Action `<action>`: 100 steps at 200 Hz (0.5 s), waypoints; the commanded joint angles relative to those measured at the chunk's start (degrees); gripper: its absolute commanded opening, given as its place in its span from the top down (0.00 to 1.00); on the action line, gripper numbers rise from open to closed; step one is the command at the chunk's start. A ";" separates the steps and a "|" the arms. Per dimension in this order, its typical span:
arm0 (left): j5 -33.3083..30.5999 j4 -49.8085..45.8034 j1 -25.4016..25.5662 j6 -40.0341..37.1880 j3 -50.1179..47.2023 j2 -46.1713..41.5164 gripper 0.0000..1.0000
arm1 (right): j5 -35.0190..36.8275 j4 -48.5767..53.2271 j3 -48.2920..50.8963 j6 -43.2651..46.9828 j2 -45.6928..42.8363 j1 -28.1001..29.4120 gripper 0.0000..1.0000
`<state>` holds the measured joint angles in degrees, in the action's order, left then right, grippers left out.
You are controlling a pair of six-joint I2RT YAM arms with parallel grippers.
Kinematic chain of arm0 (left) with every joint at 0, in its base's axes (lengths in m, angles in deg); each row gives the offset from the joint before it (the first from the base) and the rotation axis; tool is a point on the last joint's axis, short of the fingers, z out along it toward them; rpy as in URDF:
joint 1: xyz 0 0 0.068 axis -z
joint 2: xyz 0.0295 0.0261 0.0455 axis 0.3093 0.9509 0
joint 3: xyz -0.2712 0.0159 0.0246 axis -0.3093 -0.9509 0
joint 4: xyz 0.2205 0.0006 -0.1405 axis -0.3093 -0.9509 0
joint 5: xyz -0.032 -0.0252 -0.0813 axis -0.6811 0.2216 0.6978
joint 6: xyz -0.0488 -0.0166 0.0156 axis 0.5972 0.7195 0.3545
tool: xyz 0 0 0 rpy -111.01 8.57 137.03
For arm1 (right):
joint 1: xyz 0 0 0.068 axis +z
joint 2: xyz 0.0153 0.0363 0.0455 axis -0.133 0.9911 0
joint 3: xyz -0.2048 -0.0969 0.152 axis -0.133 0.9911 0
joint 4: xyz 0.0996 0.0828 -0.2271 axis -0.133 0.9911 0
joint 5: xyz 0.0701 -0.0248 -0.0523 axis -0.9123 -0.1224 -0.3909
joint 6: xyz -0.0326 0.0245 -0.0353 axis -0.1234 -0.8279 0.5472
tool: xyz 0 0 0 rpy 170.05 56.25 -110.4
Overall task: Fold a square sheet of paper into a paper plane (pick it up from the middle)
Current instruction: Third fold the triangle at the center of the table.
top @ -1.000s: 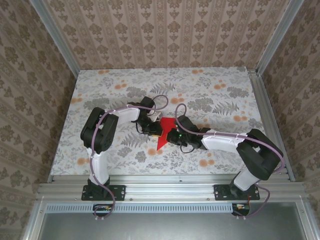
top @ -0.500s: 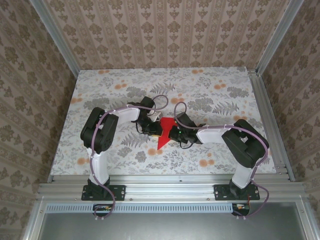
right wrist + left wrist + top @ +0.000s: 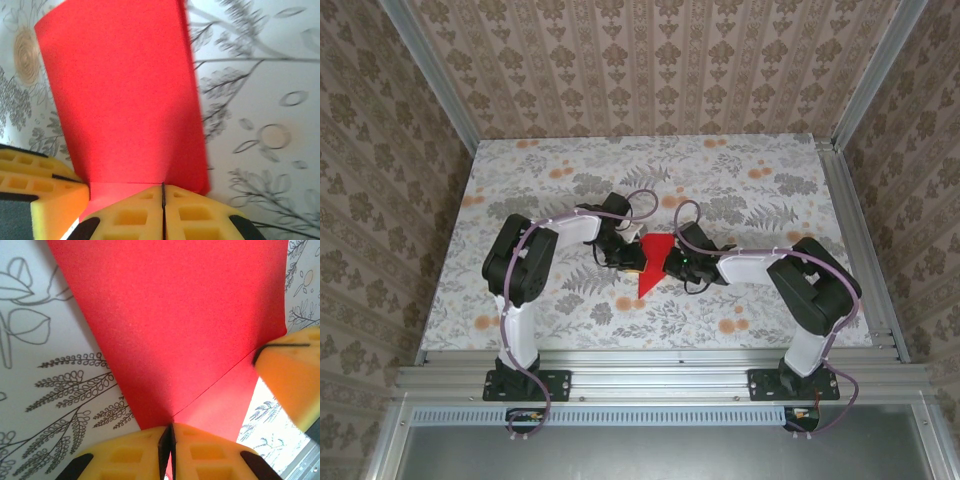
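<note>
The left tool [image 3: 635, 262] and the right tool [image 3: 667, 263] meet nose to nose over the middle of the counter [image 3: 540, 180], and the red sheet of paper [image 3: 653, 262] sits pinched between them. From above, the sheet reads as a narrow triangle whose point runs out from between the tools toward the arm bases.

In the left wrist view, the left tool [image 3: 168, 435] has its yellow foam fingers [image 3: 130, 452] pressed together on the sheet's near edge, with only a thin dark seam between them. The sheet of paper [image 3: 175, 325] fans out ahead of this tool, and a fold line runs from the clamp up to the right, ending at a yellow finger of the right tool [image 3: 292, 385], which bites the sheet's right side.

In the right wrist view, the right tool [image 3: 163, 195] is likewise clamped on the sheet, with its fingers [image 3: 200, 215] together. The sheet of paper [image 3: 125, 100] rises ahead of this tool as a broad, gently curved panel that hides the counter behind it. To this tool's left, touching the same edge of the sheet, is a yellow finger of the left tool [image 3: 42, 182].

Ahead and to the left of the right tool, an orange flower print [image 3: 25, 50] shows on the counter's grey leaf-patterned cover. Looped pale purple cables [image 3: 642, 200] arch over both wrists. Patterned walls [image 3: 650, 70] close in the counter on three sides, and an aluminium rail [image 3: 660, 372] runs behind the tools at the arm bases.
</note>
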<state>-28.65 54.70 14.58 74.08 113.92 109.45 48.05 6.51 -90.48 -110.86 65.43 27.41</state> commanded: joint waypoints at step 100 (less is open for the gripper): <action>-8.92 -1.80 0.54 -1.18 -2.69 5.85 0.85 | -4.77 -2.22 5.24 1.91 -7.73 -4.51 0.72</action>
<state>-28.48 54.72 14.58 74.08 113.94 109.45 47.87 6.90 -86.04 -108.43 59.02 22.62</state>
